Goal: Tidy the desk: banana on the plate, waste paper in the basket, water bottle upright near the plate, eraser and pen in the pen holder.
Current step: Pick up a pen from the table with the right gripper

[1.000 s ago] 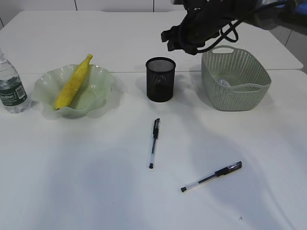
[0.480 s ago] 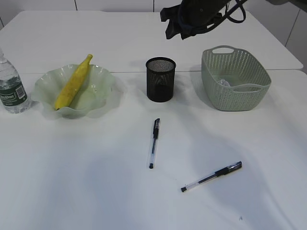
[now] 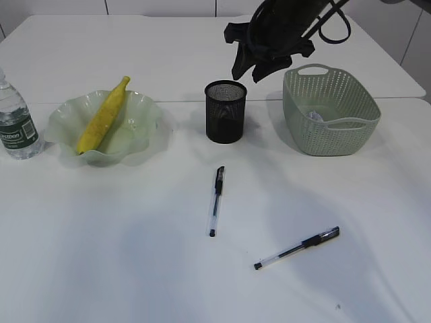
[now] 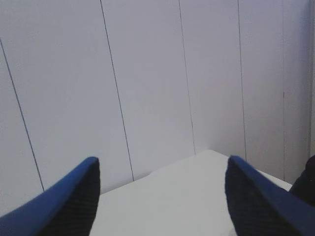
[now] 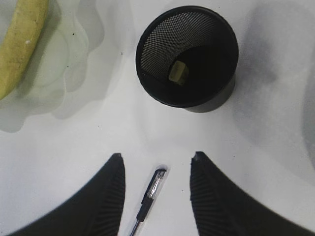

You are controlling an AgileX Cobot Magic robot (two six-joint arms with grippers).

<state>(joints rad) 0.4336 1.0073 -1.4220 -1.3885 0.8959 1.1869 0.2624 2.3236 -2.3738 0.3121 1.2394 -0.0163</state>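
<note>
Yellow banana (image 3: 102, 119) plated, eraser (image 5: 177, 72) in the mesh holder (image 3: 225, 111); I've two pens (image 3: 215, 200) left at lower centre, both grippers (image 5: 156, 169) released and empty

Only text is on the water bottle (image 3: 15, 121) label at far left, too small to read
</note>
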